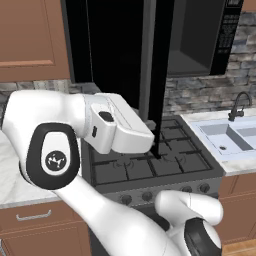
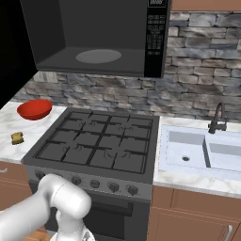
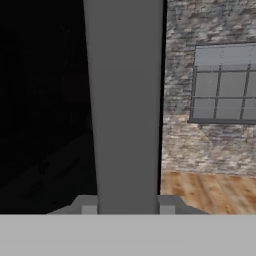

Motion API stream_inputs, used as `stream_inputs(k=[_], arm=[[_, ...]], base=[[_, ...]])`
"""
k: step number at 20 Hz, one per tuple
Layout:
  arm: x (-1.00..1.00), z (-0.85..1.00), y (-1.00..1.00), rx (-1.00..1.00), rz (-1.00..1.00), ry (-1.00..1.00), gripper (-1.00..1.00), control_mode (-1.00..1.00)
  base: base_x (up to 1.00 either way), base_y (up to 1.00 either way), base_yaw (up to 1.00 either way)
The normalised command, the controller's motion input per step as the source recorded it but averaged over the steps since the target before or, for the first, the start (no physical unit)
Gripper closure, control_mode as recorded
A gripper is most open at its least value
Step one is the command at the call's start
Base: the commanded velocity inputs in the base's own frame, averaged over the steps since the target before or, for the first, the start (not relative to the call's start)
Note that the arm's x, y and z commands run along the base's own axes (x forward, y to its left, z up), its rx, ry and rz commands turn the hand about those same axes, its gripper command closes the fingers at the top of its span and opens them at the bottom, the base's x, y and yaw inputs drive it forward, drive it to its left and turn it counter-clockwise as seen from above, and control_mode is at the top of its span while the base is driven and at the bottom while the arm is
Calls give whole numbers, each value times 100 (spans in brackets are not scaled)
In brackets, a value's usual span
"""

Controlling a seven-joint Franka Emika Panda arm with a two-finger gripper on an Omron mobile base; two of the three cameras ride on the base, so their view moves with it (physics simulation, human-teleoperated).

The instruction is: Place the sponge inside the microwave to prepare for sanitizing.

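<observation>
Sponge (image 2: pixel 18 138) lies on the surface (image 2: pixel 8 123) left of the stove (image 2: pixel 99 141), near the front edge and well apart from the microwave (image 2: pixel 56 42) overhead. We see its yellow-tan top and a darker side. The red bowl (image 2: pixel 35 109) sits behind it, toward the back edge, near the sponge but not touching it.

The microwave hangs above the stove with its door (image 1: pixel 162 75) swung wide out toward us. The grey cavity lies open, with the round plate (image 2: pixel 98 56) flat on its floor and the keypad (image 2: pixel 156 28) running down the right side.

Our tool (image 3: pixel 128 205) is closed on the door. In the hand view a broad grey bar (image 3: pixel 125 100) of the door rises straight up between the two fingertips (image 3: pixel 89 206), which press against it from either side. In the left base view the white hand reaches to the door's free edge, where the same grey strip runs beside the black panel, above the stove's front part. We cannot tell from there how the tips sit, since the hand covers them.

To the right of the stove, a white sink (image 2: pixel 207 150) is set into the surface, with a dark faucet (image 2: pixel 217 117) at its back edge against the stone wall.
</observation>
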Motion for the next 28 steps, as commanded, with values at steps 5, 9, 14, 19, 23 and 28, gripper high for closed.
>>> stream_inputs(k=[5,9,14,19,23,28], arm=[[0,0,22,0,0,4,100,-100],[0,-2,31,0,0,5,100,-100],[0,-2,34,0,0,4,100,-100],[0,0,25,0,0,4,100,-100],[0,0,21,0,0,2,-100,-100],[0,0,13,0,0,0,-100,-100]], base=[[0,0,0],[0,0,0],[0,0,0],[0,0,0],[0,0,0],[0,0,0]])
